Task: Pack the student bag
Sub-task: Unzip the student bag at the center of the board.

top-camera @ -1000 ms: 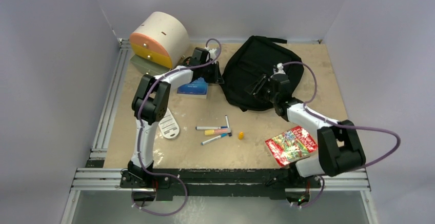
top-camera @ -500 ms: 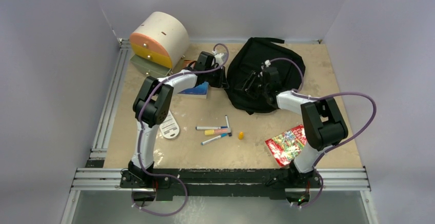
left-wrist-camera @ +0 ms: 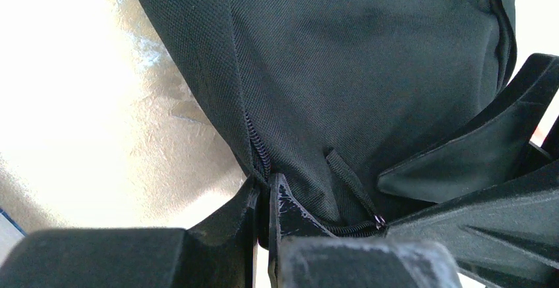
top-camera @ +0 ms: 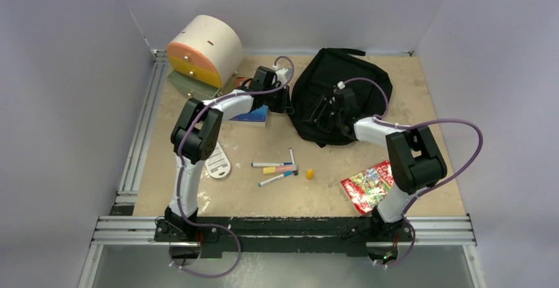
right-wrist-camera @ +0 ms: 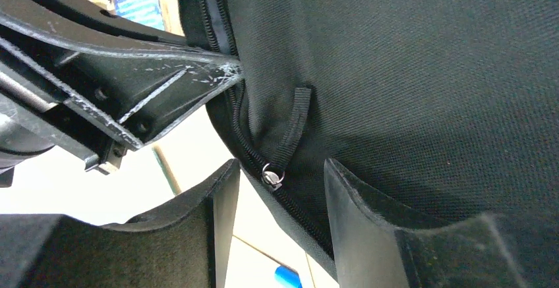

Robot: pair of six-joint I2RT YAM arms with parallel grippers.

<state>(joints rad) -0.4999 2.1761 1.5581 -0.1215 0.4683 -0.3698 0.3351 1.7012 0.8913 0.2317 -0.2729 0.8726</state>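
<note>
**Tools, two.**
- Left tool (left-wrist-camera: 265, 192): we record it closed to a thin slit on the zippered edge of the student bag (left-wrist-camera: 369, 70), with the seam pinched between its fingers.
- Right tool (right-wrist-camera: 280, 166): we record it parted at a middling width and holding nothing. Its fingers (right-wrist-camera: 369, 222) stand on either side of the metal zip pull (right-wrist-camera: 272, 176) and the short fabric tab above it. We cannot tell from the wrist view whether either pad presses the cloth.

The two tools are close together at the bag's left side, and each shows in the other's wrist view.

**Student bag, one.** It is black and soft, and lies flat at the far middle of the tabletop (top-camera: 422, 90). A strap trails from its far edge.

**Other items on the tabletop, as we count them:**
- One blue book (top-camera: 254, 115), just beside the bag and under the left arm.
- One cream-and-orange drum box (top-camera: 204, 51), in the far left corner.
- Four markers (top-camera: 270, 165), loosely grouped near the centre.
- One small yellow cap (top-camera: 309, 174), just right of the markers.
- One white perforated plate (top-camera: 217, 163), by the left arm.
- One red printed packet (top-camera: 369, 186), at the near right, partly under the right arm.
</note>
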